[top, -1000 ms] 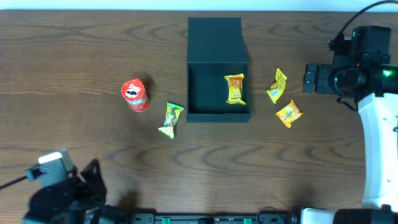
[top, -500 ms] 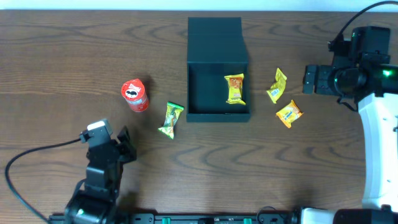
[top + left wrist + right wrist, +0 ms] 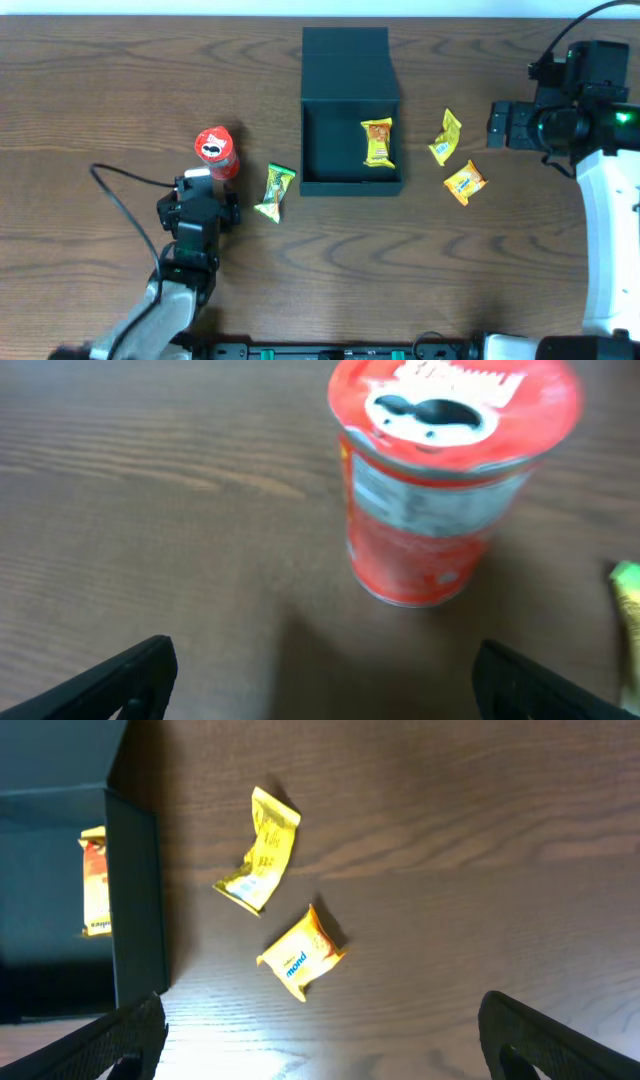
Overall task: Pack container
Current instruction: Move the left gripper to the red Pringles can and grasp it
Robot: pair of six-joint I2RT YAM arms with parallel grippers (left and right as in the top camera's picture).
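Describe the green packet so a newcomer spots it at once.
Overhead view: find the dark teal container mid-table. Just off its lower-left corner, between it and the red can, lies the green packet. It is the only green wrapper; others are yellow-orange.

— What's the table (image 3: 100, 90) like?
— Dark wood, smooth, with the grain showing and a soft sheen where the light falls.
— And the container (image 3: 345, 55)?
— Matt all over. It looks like card, though I can't be sure.
— The red can (image 3: 425, 510)?
— Glossy printed wall, smooth top. The green packet (image 3: 274, 192), twisted yellow packet (image 3: 262, 850) and squarish yellow packet (image 3: 301, 953) are shiny, crinkled film.
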